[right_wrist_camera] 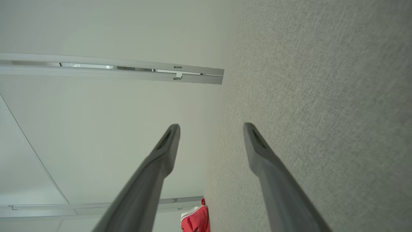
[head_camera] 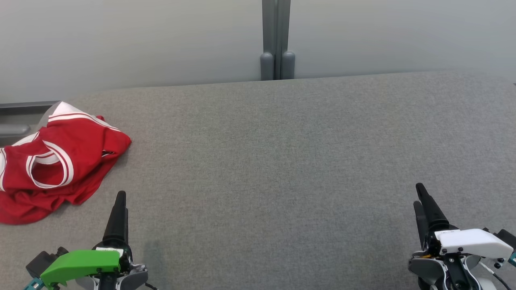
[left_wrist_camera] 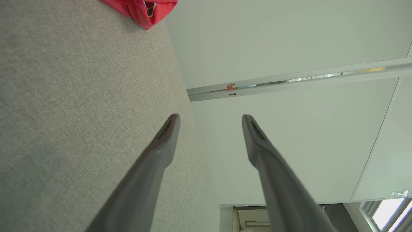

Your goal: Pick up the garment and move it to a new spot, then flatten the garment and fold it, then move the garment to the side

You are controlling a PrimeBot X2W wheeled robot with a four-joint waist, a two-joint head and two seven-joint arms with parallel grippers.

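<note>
Garment [head_camera: 80, 149] is bunched and cut off at the head view's left edge; left gripper [head_camera: 121, 198] and right gripper [head_camera: 418, 196] are spread wide.

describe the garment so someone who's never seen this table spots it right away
Start at the grey fabric-covered table and go to its left edge. A crumpled red sleeveless jersey lies there. Its red cloth and white-striped trim stand out from the plain grey around it.
</note>
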